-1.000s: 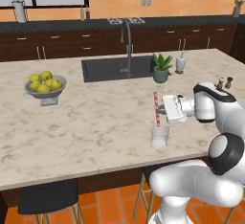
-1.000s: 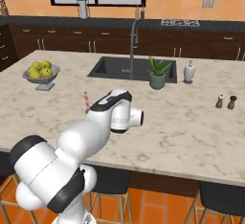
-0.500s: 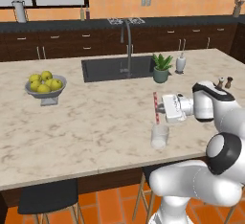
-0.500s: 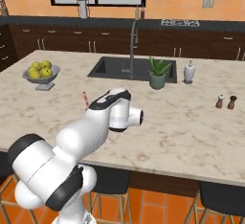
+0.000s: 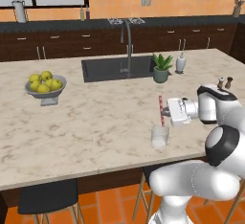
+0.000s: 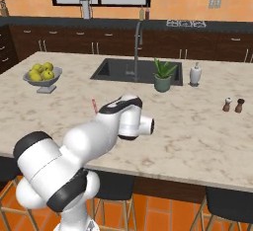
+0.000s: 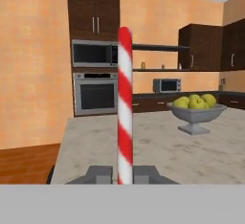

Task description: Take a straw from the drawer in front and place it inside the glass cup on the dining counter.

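Observation:
My gripper (image 5: 166, 111) is shut on the straw (image 5: 161, 110), a thin red-and-white striped stick held upright. The straw's lower end hangs right over the glass cup (image 5: 159, 137), at about rim height. The cup stands near the front edge of the dining counter (image 5: 95, 122). In the hand view the straw (image 7: 125, 108) rises between the two fingertips (image 7: 98, 174). In the right base view only the straw's top (image 6: 94, 105) peeks out behind my arm, which hides the cup. The drawer is out of view.
A bowl of yellow-green fruit (image 5: 45, 85) sits at the counter's left. The sink (image 5: 115, 67) with faucet (image 5: 128, 41), a potted plant (image 5: 161, 67) and a soap bottle (image 5: 181, 63) lie behind the cup. Salt and pepper shakers (image 5: 225, 82) stand to the right. Stools (image 5: 45, 201) stand below the counter edge.
The gripper has sunk a little with the straw, bringing its lower end closer to the cup's rim. The cup and the other things have stayed put.

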Controlling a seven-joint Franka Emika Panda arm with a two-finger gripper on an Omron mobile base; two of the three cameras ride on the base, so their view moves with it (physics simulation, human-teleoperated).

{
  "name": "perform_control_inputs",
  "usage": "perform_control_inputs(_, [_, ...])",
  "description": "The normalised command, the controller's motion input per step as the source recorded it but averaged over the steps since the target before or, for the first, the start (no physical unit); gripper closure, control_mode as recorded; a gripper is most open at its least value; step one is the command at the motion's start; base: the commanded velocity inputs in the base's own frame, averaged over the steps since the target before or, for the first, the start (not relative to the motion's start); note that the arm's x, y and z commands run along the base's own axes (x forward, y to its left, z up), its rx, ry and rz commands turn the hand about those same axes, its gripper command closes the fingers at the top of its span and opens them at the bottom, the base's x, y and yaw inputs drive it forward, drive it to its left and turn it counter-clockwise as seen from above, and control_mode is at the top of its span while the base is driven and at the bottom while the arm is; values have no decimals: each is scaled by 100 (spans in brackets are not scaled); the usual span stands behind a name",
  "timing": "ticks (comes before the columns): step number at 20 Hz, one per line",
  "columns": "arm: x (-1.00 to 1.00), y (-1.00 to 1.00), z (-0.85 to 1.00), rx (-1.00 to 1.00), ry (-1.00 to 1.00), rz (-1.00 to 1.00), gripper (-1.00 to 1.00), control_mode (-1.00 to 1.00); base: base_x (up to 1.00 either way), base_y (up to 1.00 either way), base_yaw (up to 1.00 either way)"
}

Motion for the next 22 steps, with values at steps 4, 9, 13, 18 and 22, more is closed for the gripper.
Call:
perform_control_inputs(4, [0, 0, -41, 3, 7, 0, 100, -100, 0, 0, 0])
perform_control_inputs(9, [18, 0, -45, 0, 5, 0, 100, -100, 0, 0, 0])
perform_control_inputs(13, [20, 1, -26, 0, 2, 0, 100, -100, 0, 0, 0])
perform_control_inputs(18, [10, 1, -13, 0, 0, 0, -100, -100, 0, 0, 0])
perform_control_inputs(22, [0, 0, -4, 0, 0, 0, -100, -100, 0, 0, 0])
